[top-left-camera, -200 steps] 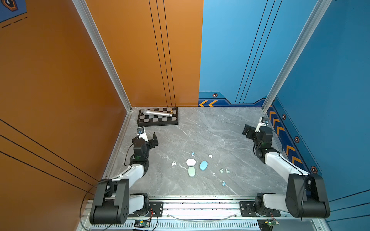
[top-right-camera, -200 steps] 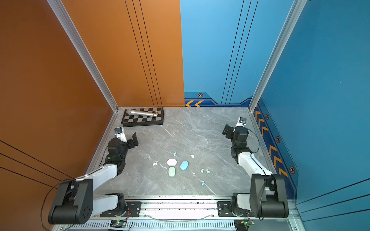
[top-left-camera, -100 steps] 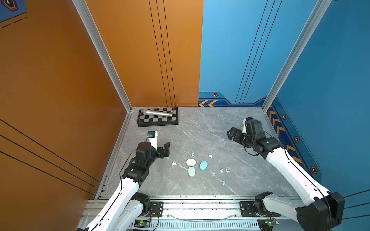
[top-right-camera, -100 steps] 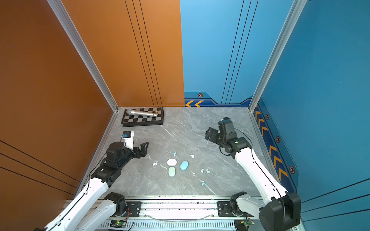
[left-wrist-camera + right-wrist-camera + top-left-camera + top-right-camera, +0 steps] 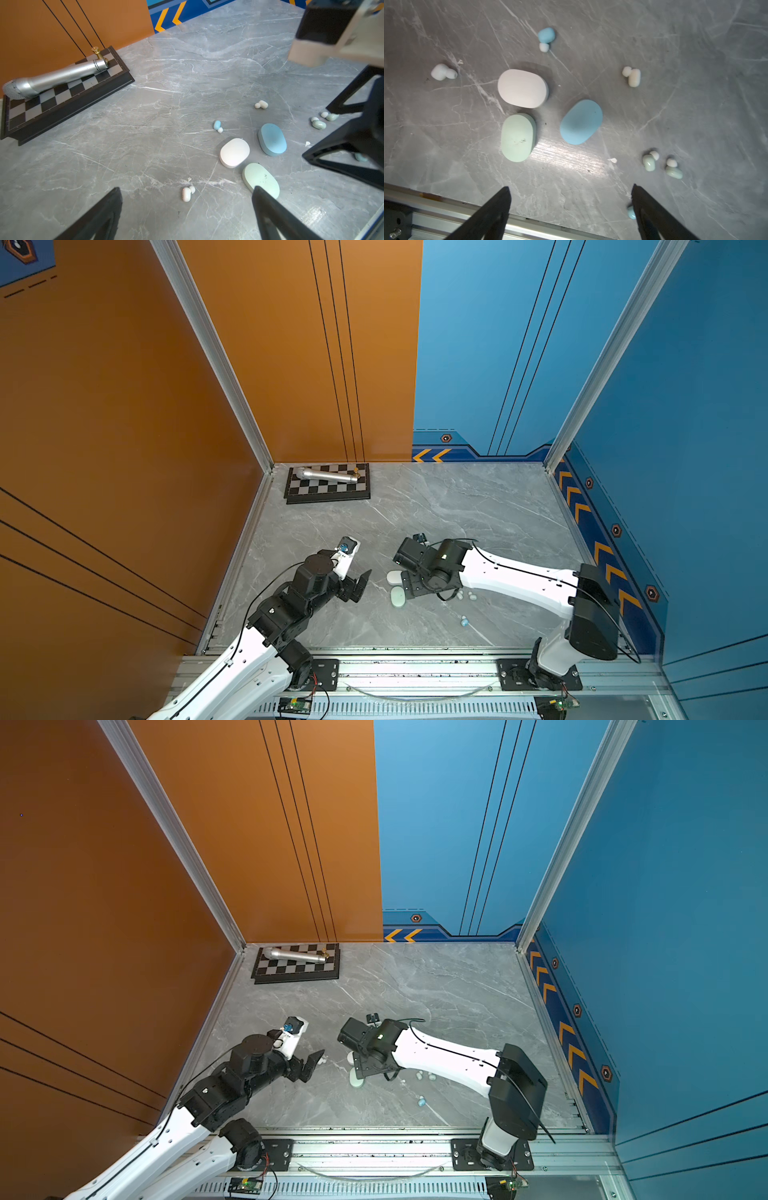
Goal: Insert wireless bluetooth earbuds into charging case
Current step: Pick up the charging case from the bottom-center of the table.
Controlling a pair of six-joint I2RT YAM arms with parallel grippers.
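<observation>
1. Right wrist view gives me the clearest count: all six earbuds (image 5: 649,162) lie loose on the grey tabletop (image 5: 695,83), and none is seated in a case.
2. I see the white case (image 5: 522,88), mint case (image 5: 518,137) and blue case (image 5: 581,121) lying flat in one cluster. Their lids look shut. White and mint are just beside each other, and blue is a little apart.
3. The buds are scattered around them.
   - One white earbud (image 5: 443,71) lies beyond the white case, on the side away from blue.
   - The second white earbud (image 5: 633,76) is past the blue case.
   - One blue earbud (image 5: 546,35) is near the white case.
   - The second blue earbud (image 5: 631,213) is half hidden behind a finger of the right jaws.
   - The mint earbuds (image 5: 673,171) lie close together.
4. In both top views the cluster sits in the lower middle of the frame, between the arms. The right arm (image 5: 511,576) covers the blue case there, so only the white and mint cases peek out.
5. Left jaws are released and spread wide with nothing between them, just left of the cluster in a top view. Right jaws are likewise spread and empty, hanging over the cases.
6. My read is that nothing is done yet. Every lid has to be opened, then six small picks made, each into the case of matching colour.
</observation>
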